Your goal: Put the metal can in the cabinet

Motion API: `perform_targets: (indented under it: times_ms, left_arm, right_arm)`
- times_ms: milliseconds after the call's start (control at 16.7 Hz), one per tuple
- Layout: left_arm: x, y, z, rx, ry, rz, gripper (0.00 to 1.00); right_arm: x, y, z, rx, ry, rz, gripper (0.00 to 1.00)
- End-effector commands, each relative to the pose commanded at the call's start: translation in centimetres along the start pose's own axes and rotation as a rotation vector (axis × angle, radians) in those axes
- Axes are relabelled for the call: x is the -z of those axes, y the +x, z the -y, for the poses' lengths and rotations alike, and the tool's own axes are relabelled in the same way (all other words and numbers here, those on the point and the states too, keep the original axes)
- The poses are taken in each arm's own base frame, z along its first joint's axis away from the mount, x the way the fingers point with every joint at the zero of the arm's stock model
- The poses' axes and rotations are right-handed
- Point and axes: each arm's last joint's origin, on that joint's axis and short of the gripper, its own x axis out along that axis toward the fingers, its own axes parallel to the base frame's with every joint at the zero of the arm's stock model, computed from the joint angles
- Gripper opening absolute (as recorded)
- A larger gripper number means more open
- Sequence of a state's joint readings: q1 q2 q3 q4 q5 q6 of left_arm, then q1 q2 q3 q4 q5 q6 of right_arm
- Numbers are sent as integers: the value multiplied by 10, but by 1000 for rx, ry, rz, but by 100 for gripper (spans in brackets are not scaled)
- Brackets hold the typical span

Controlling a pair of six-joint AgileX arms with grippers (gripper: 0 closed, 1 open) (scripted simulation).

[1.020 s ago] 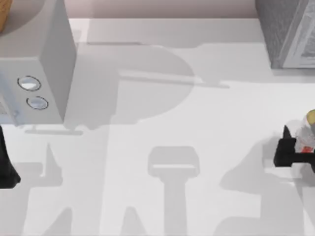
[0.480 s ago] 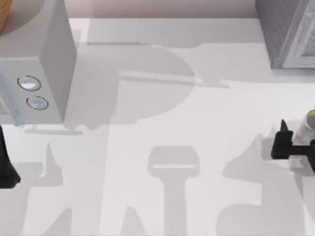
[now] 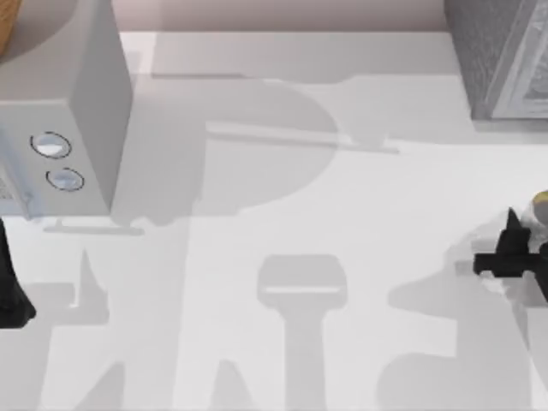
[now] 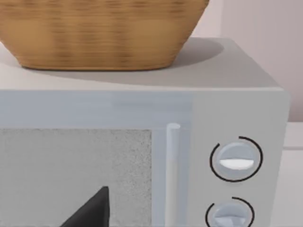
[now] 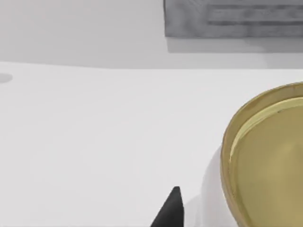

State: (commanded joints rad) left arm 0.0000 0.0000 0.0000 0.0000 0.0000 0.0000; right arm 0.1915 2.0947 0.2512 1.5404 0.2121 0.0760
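Pincer of the right arm (image 3: pixel 524 257), at the right edge of the surface (image 3: pixel 342 223) in the top view, dark and pressed close against the metal can (image 3: pixel 540 205); whether its fingers are clamped on the can or merely beside it cannot be told. One dark fingertip (image 5: pixel 169 210) shows in the right wrist view just beside the can's pale wall, below the gold-yellow lid (image 5: pixel 265 156). The can stands upright near the surface's right edge. Beyond it, at the far right corner, stands the grey cabinet (image 3: pixel 501 56), well apart from the can. The left arm's pincer (image 3: pixel 10 287) is parked at the left edge, before the microwave (image 3: pixel 64 128) that carries a wicker basket (image 4: pixel 99 33). Step in hand, as judged: securing the can. The next move calls for a firm, level grip, then a lift and carry toward the cabinet.
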Motion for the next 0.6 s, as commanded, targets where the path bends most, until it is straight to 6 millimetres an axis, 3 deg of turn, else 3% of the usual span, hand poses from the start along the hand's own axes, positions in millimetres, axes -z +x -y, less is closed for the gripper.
perform_targets:
  times_ms: [240, 600]
  left_arm:
    - [0, 0, 0, 0, 0, 0, 100]
    - [0, 0, 0, 0, 0, 0, 100]
  right_arm:
    - [0, 0, 0, 0, 0, 0, 2]
    - [0, 0, 0, 0, 0, 0, 0]
